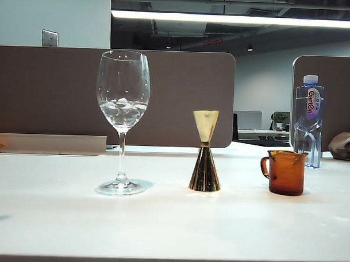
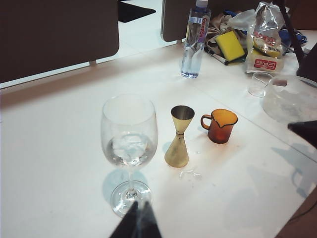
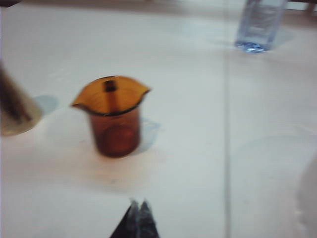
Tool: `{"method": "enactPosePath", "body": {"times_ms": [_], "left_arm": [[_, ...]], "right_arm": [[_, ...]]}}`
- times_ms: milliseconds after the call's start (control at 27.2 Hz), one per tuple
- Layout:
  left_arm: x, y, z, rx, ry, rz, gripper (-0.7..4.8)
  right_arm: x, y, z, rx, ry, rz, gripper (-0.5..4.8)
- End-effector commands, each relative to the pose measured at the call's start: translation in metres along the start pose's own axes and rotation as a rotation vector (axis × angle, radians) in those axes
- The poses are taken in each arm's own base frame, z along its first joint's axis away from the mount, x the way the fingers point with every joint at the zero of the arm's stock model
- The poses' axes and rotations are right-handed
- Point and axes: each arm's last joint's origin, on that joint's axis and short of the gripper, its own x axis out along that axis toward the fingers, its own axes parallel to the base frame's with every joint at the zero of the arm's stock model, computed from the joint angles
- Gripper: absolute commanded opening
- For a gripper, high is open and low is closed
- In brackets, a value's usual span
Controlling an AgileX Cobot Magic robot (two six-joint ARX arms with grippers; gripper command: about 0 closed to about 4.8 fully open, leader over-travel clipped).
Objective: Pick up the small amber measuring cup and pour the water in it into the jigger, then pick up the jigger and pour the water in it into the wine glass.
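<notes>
On table: glass, jigger, cup in row, untouched. Left gripper near glass, right gripper near cup; jaws closed, empty.

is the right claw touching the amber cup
Apart. The right wrist view shows bare table between the shut right claw and the small amber measuring cup.

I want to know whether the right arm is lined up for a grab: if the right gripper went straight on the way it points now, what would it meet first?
Probably the small amber measuring cup: it stands just ahead of the shut right gripper, slightly to one side, with bare table between. The picture is blurred, so depth is uncertain.
</notes>
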Motion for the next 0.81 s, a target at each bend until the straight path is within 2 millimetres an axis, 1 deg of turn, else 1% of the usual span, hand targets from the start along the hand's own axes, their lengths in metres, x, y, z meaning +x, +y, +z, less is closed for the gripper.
{"method": "enactPosePath", "body": {"times_ms": [37,331,515,625,809], "left_arm": [[0.000,0.000,0.002,0.004,-0.015,-0.002,-0.02],[0.000,0.000,0.002,0.004,-0.015,-0.002,-0.02],[0.000,0.000,0.002,0.004,-0.015,-0.002,-0.02],[0.000,0.000,0.002,0.004,-0.015,-0.002,-0.02],[0.000,0.000,0.002,0.004,-0.015,-0.002,-0.02]], "right_arm": [[-0.003,-0.006,0.001,0.019,-0.033,-0.051,-0.03],[-0.012,-0.017,0.011,0.046,-0.155,-0.135,-0.03],[-0.016,-0.025,0.014,0.059,-0.199,-0.203,-0.03],[-0.018,-0.027,0.016,0.063,-0.223,-0.225,-0.03],[-0.027,-0.028,0.023,0.066,-0.327,-0.242,-0.03]]}}
